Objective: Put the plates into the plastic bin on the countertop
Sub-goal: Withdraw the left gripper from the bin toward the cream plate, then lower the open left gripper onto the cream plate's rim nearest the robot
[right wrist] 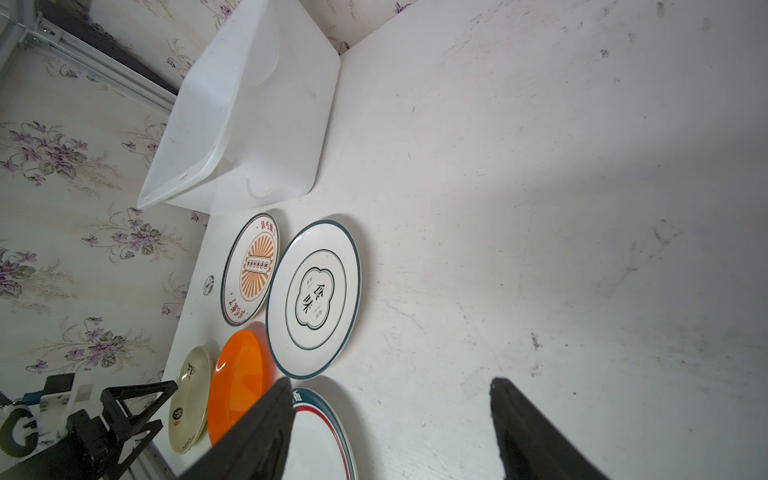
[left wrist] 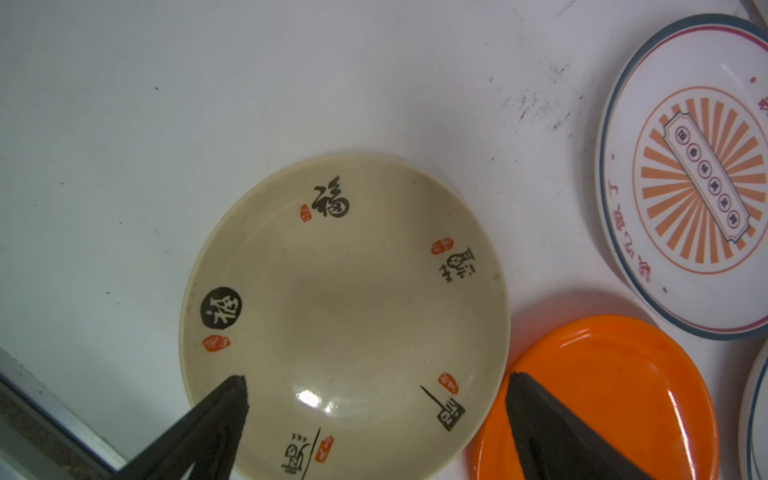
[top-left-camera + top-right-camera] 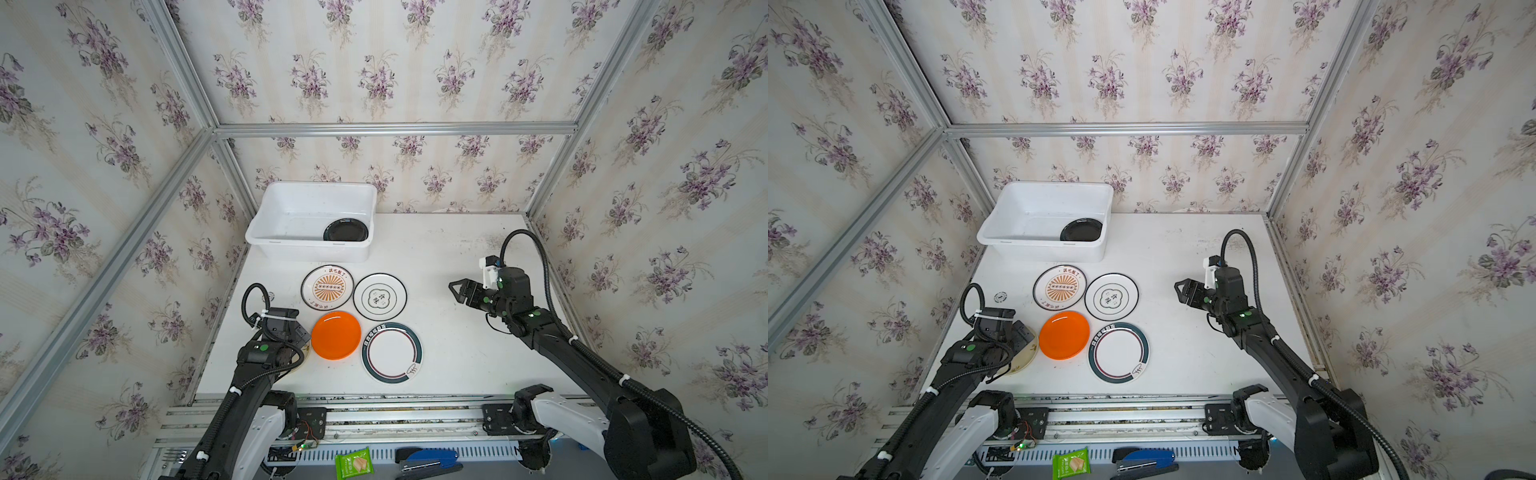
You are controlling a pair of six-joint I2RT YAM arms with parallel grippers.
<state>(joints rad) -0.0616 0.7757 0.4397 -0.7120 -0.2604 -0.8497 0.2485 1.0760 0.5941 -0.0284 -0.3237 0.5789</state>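
Barely started: the left gripper (image 2: 376, 380) hangs wide open over the cream plate (image 2: 345, 299) at the near left, holding nothing. The bin (image 3: 307, 249) at the far left has just one black plate (image 3: 345, 230) in its right end. The rest, like the orange plate (image 3: 336, 335), sit out on the countertop (image 3: 457, 357), and the right gripper (image 3: 455, 292) is open and empty too.

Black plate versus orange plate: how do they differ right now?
The black plate lies inside the plastic bin; the orange plate sits on the countertop. The black plate is alone; the orange plate has patterned plates beside it. Both are round and unpatterned.
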